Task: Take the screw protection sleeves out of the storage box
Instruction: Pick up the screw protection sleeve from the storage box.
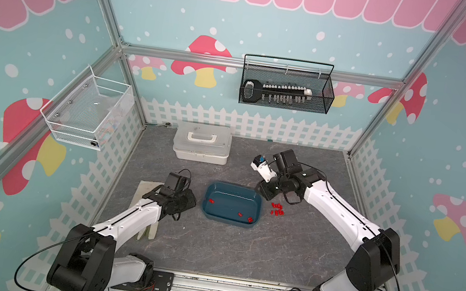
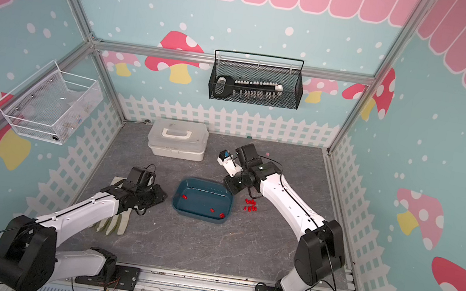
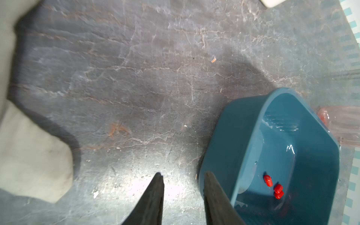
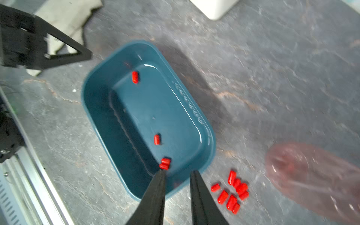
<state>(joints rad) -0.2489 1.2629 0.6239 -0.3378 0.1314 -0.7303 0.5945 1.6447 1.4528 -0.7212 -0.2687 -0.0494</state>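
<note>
Your right gripper [image 4: 178, 173] hangs over one corner of the storage box [image 4: 210, 140], jaws parted and empty. 4 screw protection sleeves [image 4: 157, 139] lie inside the box, 2 of them touching each other; about 8 more cluster on the table [image 4: 272, 68] just beside it.

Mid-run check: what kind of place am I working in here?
Likely a staged robot test booth rather than a real workshop: a silver aluminium-profile frame, printed mushroom-and-fence wall panels and a black wire-mesh wall basket surround the arms.
</note>
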